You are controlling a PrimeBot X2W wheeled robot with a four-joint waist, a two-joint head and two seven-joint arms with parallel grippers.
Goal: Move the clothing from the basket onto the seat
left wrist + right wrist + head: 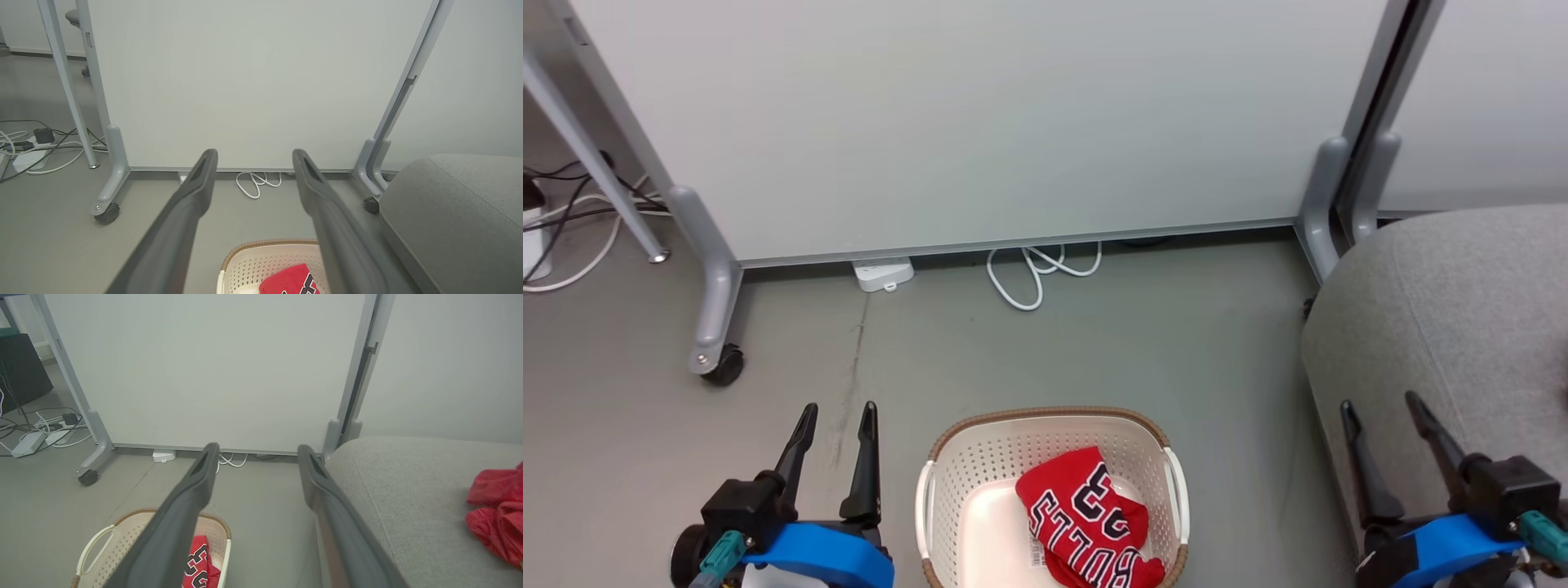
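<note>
While left tool (841,406) and right tool (1378,400) gape empty, "BULLS" jersey (1086,518) in basket (1045,412)

Even, soft daylight-white light throughout; shadows faint under the basket (947,457); wrist views bow the partition posts (408,85) at edges.

This is looking like an office or lab room rather than a home: pale partition panels (980,122) are standing on grey legs with a castor (723,365), a power strip (883,273) and loose cables (1033,278) are lying on the bare grey floor (1094,343), and the grey seat (1462,310) is sitting beside them.
</note>
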